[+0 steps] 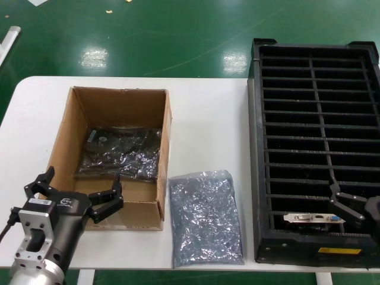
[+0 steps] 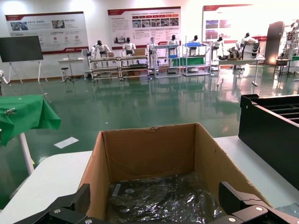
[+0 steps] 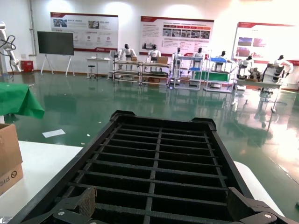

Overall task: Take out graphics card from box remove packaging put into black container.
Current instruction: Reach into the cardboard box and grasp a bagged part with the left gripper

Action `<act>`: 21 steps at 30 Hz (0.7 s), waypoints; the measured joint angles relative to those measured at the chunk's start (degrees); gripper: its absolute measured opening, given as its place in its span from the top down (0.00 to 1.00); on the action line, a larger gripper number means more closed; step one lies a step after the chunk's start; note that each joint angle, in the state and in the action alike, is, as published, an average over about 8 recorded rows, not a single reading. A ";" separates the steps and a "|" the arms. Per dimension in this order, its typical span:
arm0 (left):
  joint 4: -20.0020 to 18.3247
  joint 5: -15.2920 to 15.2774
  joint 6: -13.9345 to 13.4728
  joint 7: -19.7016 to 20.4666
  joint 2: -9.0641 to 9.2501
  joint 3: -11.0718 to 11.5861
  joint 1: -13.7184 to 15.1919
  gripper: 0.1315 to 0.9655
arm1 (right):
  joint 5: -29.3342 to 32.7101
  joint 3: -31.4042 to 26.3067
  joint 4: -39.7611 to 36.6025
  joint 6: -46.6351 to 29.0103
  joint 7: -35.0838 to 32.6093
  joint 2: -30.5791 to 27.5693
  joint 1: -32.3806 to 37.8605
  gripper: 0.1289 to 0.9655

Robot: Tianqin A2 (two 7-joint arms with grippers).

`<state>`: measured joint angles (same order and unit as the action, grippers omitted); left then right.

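The brown cardboard box stands open on the table's left. In it lies the dark crinkly bag, with the graphics card dimly showing inside. My left gripper hovers open over the box's near wall, empty. In the left wrist view the box and the bag lie ahead of my left gripper. The black container stands at the right. My right gripper is open and empty over its near right slots, as the right wrist view also shows.
A paler silvery speckled bag lies flat between box and container. A second card with a silver bracket stands in the container's nearest slot row. A yellow label is on the near end wall. The table edge runs close in front.
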<state>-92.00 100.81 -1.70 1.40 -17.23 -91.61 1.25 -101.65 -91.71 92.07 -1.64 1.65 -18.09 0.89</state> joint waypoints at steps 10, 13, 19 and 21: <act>0.00 0.00 0.00 0.00 0.00 0.00 0.00 0.00 | 0.00 0.00 0.00 0.00 0.00 0.00 0.00 0.00; 0.00 0.00 0.00 0.00 0.00 0.00 0.00 0.00 | 0.00 0.00 0.00 0.00 0.00 0.00 0.00 0.00; -0.03 -0.03 0.08 -0.01 -0.11 -0.16 0.04 0.00 | 0.00 0.00 0.00 0.00 0.00 0.00 0.00 0.00; -0.13 -0.27 0.25 -0.20 -0.44 -0.58 0.18 0.00 | 0.00 0.00 0.00 0.00 0.00 0.00 0.00 0.00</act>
<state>-92.13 100.54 -1.45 1.21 -17.67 -92.19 1.43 -101.65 -91.71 92.07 -1.64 1.65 -18.09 0.89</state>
